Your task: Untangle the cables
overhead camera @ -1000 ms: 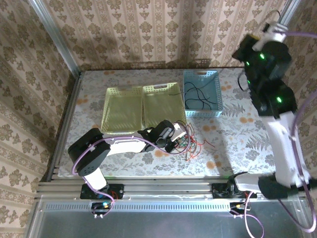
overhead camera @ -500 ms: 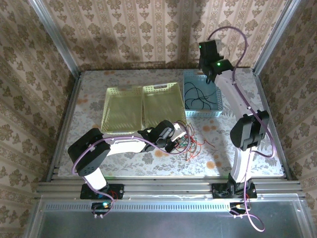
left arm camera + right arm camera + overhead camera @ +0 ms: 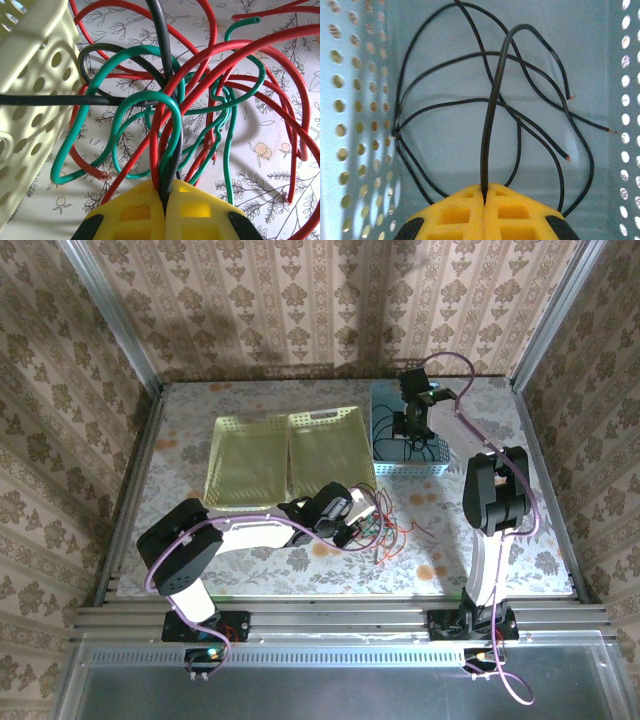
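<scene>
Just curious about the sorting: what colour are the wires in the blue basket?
The wires are all black, clearest in the right wrist view.

Table (image 3: 175,455): pale cloth with a floral print, metal frame rails along the edges.

Directly on it, 3 perforated containers in a row toward the back:
- left tray (image 3: 247,462) and right tray (image 3: 328,450), both yellow-green, touching side to side
- blue basket (image 3: 400,468) just right of the 2 trays

Cable tangle (image 3: 385,525) (red, green and black wires) lies on the cloth just in front of the right tray's near corner. Left wrist view: wire loops spread over the cloth, close beside the tray wall.
</scene>
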Available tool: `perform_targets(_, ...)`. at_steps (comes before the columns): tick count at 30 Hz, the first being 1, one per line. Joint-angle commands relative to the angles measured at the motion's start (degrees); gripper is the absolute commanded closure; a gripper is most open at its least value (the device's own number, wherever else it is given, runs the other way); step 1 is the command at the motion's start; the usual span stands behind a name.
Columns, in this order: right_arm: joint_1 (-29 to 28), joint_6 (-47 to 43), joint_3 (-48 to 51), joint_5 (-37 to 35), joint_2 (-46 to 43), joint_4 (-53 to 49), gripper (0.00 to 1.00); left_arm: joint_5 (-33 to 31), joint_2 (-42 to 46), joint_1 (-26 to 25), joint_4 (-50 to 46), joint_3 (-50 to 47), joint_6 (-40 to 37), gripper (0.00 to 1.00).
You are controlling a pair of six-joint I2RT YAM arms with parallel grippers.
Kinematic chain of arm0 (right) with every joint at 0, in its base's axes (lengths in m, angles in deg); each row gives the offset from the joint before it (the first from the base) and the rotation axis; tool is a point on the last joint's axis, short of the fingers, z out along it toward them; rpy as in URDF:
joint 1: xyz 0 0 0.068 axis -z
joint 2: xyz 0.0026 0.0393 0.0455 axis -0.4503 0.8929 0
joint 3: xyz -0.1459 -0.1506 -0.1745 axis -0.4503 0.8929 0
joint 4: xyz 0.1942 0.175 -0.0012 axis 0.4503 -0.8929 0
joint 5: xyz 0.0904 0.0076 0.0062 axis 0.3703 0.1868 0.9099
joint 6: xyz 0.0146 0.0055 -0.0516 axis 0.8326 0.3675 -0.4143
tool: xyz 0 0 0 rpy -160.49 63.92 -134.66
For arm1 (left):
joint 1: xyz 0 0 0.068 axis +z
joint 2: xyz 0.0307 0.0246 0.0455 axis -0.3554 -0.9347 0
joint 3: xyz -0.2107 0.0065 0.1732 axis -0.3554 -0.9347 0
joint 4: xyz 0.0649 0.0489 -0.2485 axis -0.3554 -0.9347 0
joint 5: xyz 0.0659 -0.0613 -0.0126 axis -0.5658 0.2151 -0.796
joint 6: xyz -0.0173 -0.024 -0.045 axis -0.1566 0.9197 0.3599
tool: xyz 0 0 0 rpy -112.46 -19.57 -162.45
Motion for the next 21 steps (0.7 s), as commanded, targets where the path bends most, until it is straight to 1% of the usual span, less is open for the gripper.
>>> perform_targets(1, 0.2, 1.9, -0.2, 1.3, -0.4, 0.0, 0.72, 0.2, 2.4, 0.2, 1.1, -0.8, -0.2, 1.00)
perform_targets(2, 0.1, 2.5, 0.4, 0.2, -1.3, 0.7, 0.62, 0.2, 2.6, 0.1, 1.1, -1.0, -0.3, 1.00)
perform_targets(5, 0.0, 3.4, 3.6, -2.7, -5.7, 3.3, 0.44, 0.6, 3.0, 0.2, 1.8, -1.5, -0.4, 1.00)
perform_targets(9, -0.2, 4.1, 9.4, -6.3, -13.5, 6.5, 0.42, 0.8, 3.3, 0.2, 2.3, -1.8, -0.5, 1.00)
perform_targets(11, -0.8, 3.9, 12.7, -5.9, -18.5, 6.8, 0.42, 1.1, 3.3, 0.1, 2.5, -1.9, -0.7, 1.00)
perform_targets(12, -1.2, 3.9, 14.6, -4.5, -20.9, 7.0, 0.43, 1.3, 3.3, 0.2, 2.6, -1.9, -0.7, 1.00)
perform_targets(15, -3.6, 3.4, 23.4, 5.3, -29.3, 9.5, 0.44, 1.8, 3.5, 0.2, 3.1, -2.0, -1.0, 1.00)
perform_targets(17, -5.1, 4.0, 30.7, 14.7, -34.6, 11.6, 0.45, 2.1, 3.8, 0.2, 3.5, -2.4, -1.2, 1.00)
perform_targets(20, -6.8, 5.9, 38.5, 26.3, -40.1, 15.5, 0.48, 2.9, 4.4, 0.2, 4.5, -3.2, -1.4, 1.00)
perform_targets(21, -7.1, 6.5, 40.4, 28.2, -41.1, 16.0, 0.49, 3.0, 4.7, 0.1, 4.7, -3.3, -1.4, 1.00)
